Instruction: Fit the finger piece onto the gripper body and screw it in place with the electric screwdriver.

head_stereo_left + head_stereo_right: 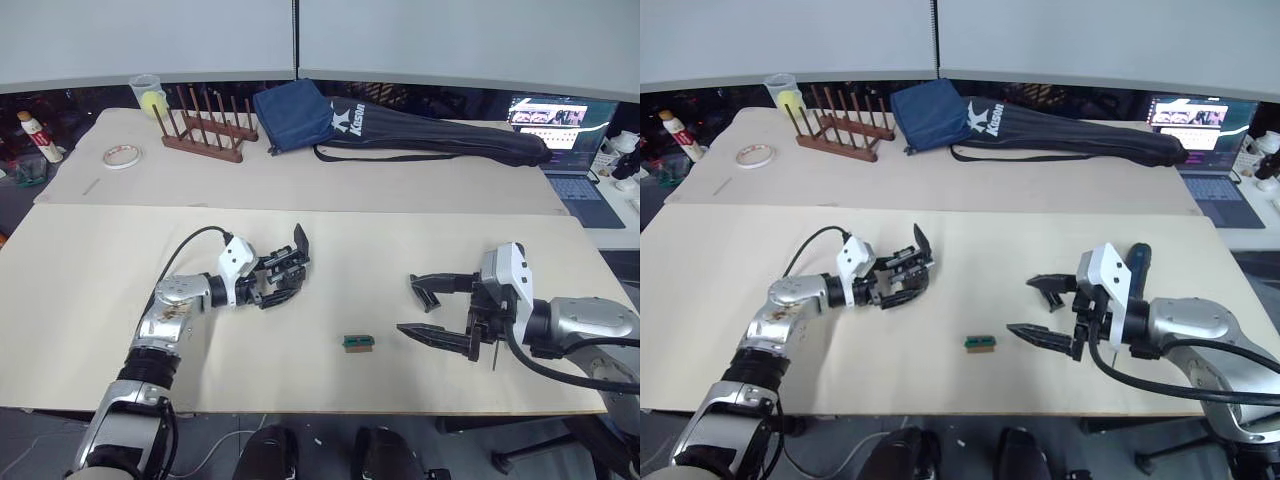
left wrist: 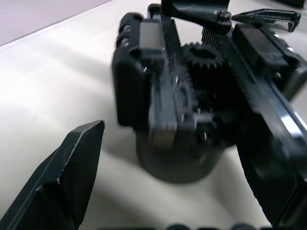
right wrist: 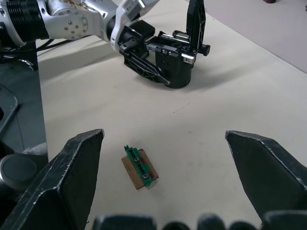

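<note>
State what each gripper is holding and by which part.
The left gripper is not yet holding the gripper body, one open finger on each side of it. The right gripper is open, holding nothing.

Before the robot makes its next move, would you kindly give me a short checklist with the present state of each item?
1. Gripper body held by left gripper: not yet, the fingers sit on either side of it, upright on the table.
2. Right gripper free to pick: ok, open with nothing between its fingers.
3. Finger piece located: ok, a black one lies loose on the table by the right gripper.
4. Electric screwdriver located: ok, a dark cylinder rests beside the right wrist.
5. Green block clear of the gripper body: ok, it lies apart, nearer the right gripper.
</note>
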Robot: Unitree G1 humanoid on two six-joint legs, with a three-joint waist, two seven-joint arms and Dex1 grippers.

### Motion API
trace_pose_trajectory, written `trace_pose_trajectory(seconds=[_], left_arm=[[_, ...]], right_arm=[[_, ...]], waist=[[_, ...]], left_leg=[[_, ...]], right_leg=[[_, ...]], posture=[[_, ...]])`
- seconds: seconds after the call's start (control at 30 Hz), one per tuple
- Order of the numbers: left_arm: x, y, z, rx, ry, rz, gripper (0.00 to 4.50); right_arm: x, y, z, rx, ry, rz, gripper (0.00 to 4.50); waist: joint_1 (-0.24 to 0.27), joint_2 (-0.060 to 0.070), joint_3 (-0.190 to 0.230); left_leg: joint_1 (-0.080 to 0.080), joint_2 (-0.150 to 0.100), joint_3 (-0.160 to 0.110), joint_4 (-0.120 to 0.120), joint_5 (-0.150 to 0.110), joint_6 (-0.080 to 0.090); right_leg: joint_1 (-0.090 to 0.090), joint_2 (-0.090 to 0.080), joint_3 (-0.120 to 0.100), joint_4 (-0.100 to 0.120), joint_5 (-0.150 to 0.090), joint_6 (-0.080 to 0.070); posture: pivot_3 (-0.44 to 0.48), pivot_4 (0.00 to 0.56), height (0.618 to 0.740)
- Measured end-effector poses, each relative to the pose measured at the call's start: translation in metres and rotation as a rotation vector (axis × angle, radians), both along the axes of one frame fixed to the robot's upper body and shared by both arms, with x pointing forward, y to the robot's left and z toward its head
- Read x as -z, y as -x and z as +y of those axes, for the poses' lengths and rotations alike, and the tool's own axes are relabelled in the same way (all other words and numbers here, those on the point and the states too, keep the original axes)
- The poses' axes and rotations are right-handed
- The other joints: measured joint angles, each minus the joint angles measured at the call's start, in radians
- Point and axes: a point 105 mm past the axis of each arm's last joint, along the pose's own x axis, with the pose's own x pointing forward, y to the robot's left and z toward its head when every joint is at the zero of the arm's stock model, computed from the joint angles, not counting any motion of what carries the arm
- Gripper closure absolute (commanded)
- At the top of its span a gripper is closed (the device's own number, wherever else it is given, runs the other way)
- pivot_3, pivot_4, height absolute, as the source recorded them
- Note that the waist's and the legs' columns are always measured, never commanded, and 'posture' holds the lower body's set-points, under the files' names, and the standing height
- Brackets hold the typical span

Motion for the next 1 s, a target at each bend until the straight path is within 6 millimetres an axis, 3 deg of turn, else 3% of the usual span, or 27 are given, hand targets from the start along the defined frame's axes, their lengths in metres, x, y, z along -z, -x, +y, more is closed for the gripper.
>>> trace_pose_trajectory(seconds=[0.13, 0.3, 0.43, 0.67, 0.9, 1.0], left_arm=[[0.001, 0.002, -0.003, 0.003, 0.012, -0.009, 2.09], [0.003, 0.015, 0.008, -0.108, 0.034, -0.039, 2.04], [0.000, 0.025, 0.020, -0.345, 0.082, -0.013, 2.04], [-0.026, 0.026, 0.025, -0.730, 0.143, -0.039, 2.04], [-0.003, 0.021, 0.011, -0.879, 0.125, 0.011, 2.04], [-0.003, 0.020, 0.010, -0.896, 0.130, 0.003, 0.69]], right_arm=[[0.000, 0.000, 0.000, 0.003, 0.000, -0.004, 0.00], [-0.001, 0.000, 0.002, 0.002, -0.007, -0.007, 0.00], [-0.002, -0.001, 0.004, -0.006, -0.015, -0.010, 0.00], [0.003, 0.000, 0.010, -0.034, -0.030, 0.014, 0.00], [0.003, -0.002, 0.013, -0.044, -0.038, 0.016, 0.00], [0.005, -0.002, 0.013, -0.049, -0.036, 0.023, 0.00]], waist=[[0.000, 0.000, 0.000], [-0.013, 0.000, 0.000], [-0.013, 0.000, 0.000], [0.005, -0.001, 0.000], [0.003, -0.001, 0.001], [0.003, -0.001, 0.001]], left_leg=[[0.000, 0.000, 0.000, 0.000, 0.000, 0.000], [0.000, 0.001, 0.000, 0.000, 0.000, 0.000], [0.000, 0.001, -0.001, 0.000, 0.000, 0.000], [0.000, -0.001, -0.002, 0.000, 0.000, 0.000], [0.000, -0.001, -0.002, 0.000, 0.000, -0.001], [0.000, -0.001, -0.002, 0.000, 0.000, 0.000]], right_leg=[[0.000, 0.000, 0.000, 0.000, 0.000, 0.000], [0.000, 0.000, 0.001, 0.000, 0.000, 0.000], [0.000, 0.000, 0.001, 0.001, 0.000, 0.000], [0.002, 0.000, 0.002, 0.000, 0.001, 0.002], [0.001, 0.000, 0.001, 0.000, 0.001, 0.002], [0.001, 0.000, 0.001, 0.000, 0.001, 0.001]], posture=[[0.000, 0.150, 0.740], [0.000, 0.150, 0.740], [0.000, 0.150, 0.740], [0.000, 0.150, 0.740], [0.000, 0.150, 0.740], [0.000, 0.150, 0.740]])
